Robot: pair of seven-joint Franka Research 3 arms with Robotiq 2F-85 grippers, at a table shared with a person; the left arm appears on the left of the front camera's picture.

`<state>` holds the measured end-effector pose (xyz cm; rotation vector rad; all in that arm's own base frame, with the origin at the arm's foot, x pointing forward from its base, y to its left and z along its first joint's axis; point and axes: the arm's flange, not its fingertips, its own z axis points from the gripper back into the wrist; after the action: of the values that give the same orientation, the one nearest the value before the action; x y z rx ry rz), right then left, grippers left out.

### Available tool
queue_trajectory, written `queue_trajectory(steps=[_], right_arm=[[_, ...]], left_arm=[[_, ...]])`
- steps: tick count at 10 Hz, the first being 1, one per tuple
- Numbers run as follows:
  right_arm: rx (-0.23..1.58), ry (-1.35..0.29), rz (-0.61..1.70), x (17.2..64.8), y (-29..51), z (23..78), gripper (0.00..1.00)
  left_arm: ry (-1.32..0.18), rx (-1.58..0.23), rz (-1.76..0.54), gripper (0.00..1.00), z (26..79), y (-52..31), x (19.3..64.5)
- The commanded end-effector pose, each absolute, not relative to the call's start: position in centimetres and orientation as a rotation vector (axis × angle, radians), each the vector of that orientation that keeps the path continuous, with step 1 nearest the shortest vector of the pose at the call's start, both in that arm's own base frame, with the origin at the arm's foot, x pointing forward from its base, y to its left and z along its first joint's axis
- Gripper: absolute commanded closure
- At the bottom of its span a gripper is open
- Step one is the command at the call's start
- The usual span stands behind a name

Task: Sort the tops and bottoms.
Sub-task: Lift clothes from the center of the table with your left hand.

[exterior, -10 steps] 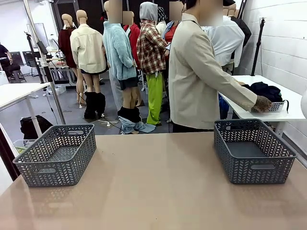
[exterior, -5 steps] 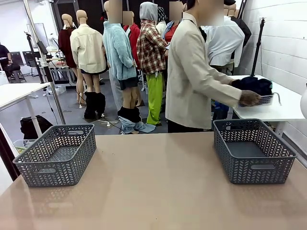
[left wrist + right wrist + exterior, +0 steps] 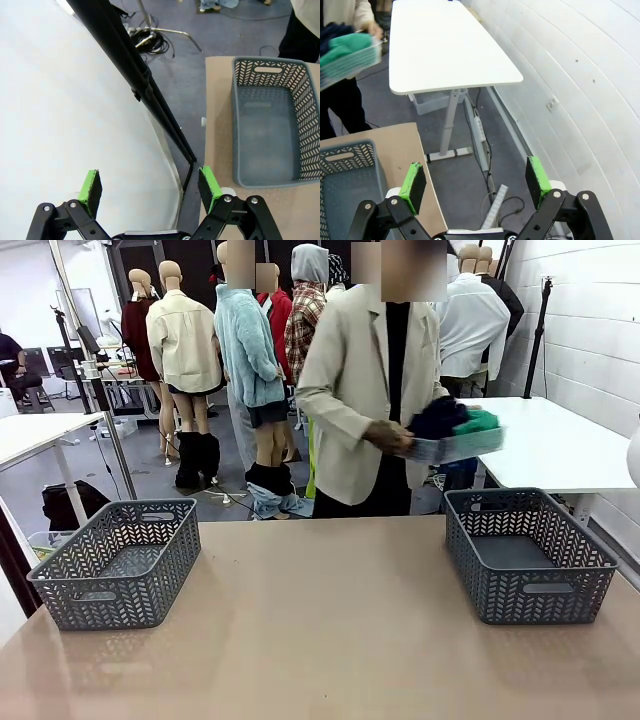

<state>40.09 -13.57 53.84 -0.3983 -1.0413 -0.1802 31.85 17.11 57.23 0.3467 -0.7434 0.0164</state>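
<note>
Supply step: clothes tray (image 3: 458, 443) is carried by the person; left gripper (image 3: 150, 187) and right gripper (image 3: 476, 181) with jaws apart, empty; delivery onto table (image 3: 320, 640) awaited before picking.

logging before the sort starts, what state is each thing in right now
left basket, empty, upright
right basket, empty, upright
tray, loaded, carried in the person's hand
dark garment, bundled in the tray
green garment, bundled in the tray
left gripper, open, holding nothing
right gripper, open, holding nothing
</note>
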Motion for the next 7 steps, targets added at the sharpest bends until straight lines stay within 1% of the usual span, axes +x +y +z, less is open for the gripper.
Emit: queue_trajectory(steps=[1, 7], right_arm=[[-0.404, -1.046, -0.18, 40.05, -13.65, 53.93, 0.0], [-0.404, -1.046, -0.18, 40.05, -13.65, 53.93, 0.0]], left_arm=[[-0.749, 0.357, 0.016, 0.0, 57.28, 17.18, 31.8], [-0.749, 0.357, 0.016, 0.0, 57.28, 17.18, 31.8]])
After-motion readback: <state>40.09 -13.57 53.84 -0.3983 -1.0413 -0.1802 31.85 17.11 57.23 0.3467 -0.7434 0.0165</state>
